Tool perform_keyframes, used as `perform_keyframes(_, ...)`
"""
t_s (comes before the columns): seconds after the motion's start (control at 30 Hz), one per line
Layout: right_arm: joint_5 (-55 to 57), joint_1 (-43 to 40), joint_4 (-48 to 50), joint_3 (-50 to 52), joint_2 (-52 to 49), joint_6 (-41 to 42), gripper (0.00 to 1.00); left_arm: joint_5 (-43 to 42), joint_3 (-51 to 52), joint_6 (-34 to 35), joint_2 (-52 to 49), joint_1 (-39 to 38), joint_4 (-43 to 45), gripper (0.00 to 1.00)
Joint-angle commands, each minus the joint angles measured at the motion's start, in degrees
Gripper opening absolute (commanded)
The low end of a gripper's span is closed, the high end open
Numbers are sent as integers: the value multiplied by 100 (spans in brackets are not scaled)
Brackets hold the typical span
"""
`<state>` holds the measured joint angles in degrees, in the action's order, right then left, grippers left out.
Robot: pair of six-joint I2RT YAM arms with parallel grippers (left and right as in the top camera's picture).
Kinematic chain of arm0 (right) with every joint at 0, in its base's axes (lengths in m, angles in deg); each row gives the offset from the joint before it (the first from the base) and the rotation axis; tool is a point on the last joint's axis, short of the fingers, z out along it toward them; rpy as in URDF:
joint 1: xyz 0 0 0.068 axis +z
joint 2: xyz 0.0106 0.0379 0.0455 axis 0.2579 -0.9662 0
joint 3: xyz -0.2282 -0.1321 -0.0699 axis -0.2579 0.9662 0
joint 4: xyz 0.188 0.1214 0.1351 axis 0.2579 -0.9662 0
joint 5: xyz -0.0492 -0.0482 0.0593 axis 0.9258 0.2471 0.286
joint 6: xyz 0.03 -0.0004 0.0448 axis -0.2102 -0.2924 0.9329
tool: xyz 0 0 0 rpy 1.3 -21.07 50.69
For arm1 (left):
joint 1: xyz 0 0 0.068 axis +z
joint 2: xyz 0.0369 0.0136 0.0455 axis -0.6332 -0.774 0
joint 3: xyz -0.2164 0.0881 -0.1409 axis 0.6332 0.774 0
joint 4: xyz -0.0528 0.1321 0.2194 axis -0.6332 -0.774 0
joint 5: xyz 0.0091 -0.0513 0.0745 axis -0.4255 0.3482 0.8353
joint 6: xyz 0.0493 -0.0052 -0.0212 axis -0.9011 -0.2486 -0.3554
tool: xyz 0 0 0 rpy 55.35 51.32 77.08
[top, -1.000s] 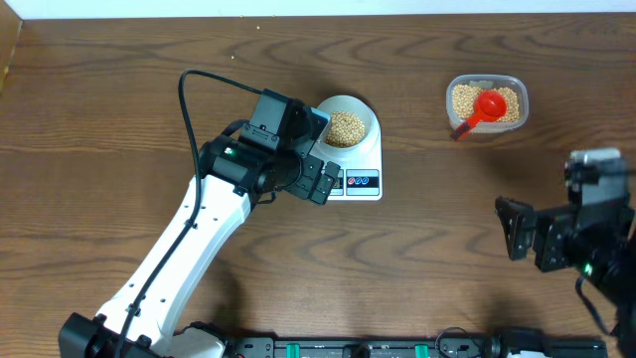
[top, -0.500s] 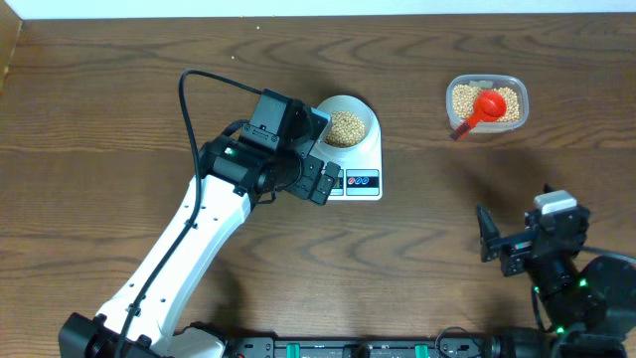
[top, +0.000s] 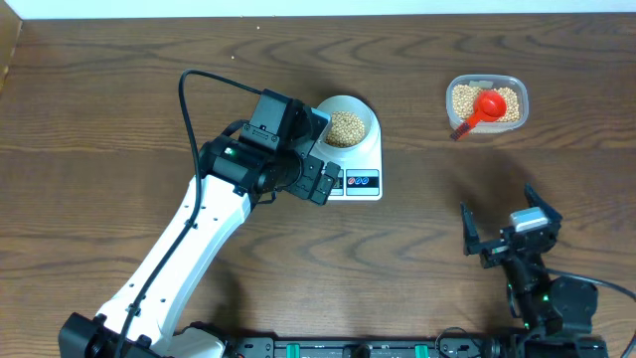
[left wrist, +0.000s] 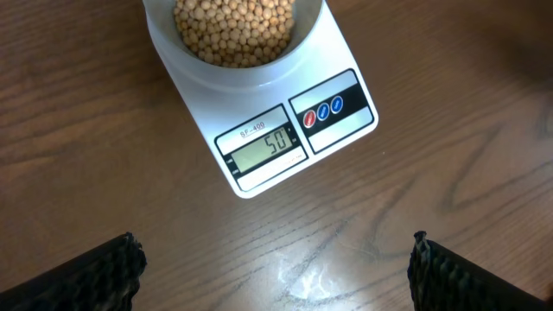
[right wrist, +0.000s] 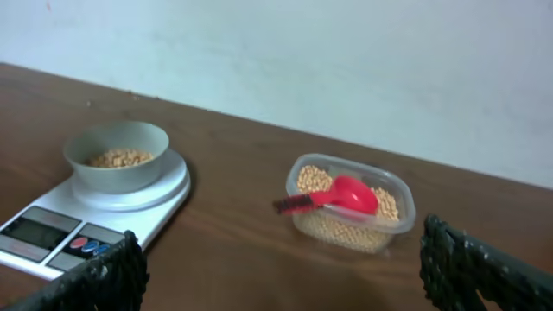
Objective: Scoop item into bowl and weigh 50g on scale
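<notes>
Left arm (top: 189, 249): white, runs from the bottom edge up to the scale; its base is cut off by the frame.

Left gripper (top: 320, 182): hangs over the scale's near left corner, fingers spread wide and holding nothing. From overhead it hides the display. In the left wrist view only the two dark fingertips (left wrist: 112, 272) show, in the bottom corners.

Scale (top: 363, 159): white, flat on the wooden table (top: 99, 99). Display (left wrist: 263, 147) reads 50; the small lettering above it is hard to make out. Three round buttons (left wrist: 321, 111) sit beside it.

Bowl (top: 370, 117): pale, stands on the scale's platform. Its far rim is cut off in the left wrist view.

Soybeans (top: 346, 127): a heap inside the bowl; depth cannot be told.

Tub (top: 486, 79): clear plastic, well apart to the right of the scale, holding more beans.

Scoop (top: 489, 105): red, lying in the tub, its dark handle end jutting over the rim. Beans under it are hidden.

Right gripper (top: 500, 224): right of centre, a little below mid-height, fingers spread, empty. The arm behind it is partly cut off.
</notes>
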<state>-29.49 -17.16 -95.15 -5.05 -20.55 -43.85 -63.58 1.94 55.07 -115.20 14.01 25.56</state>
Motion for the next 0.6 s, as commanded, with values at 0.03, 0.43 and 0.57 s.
perform_keyframes(0.03,-55,87,236,490,315,-57,99,-52,24,-101,-17,9,-22,99)
perform_keyframes(0.43,258,81,415,800,490,-59,99,-50,24,-101,-17,9,-22,100)
perform_keyframes(0.57,245,81,420,802,492,-55,99,-52,24,-101,-17,9,-22,100)
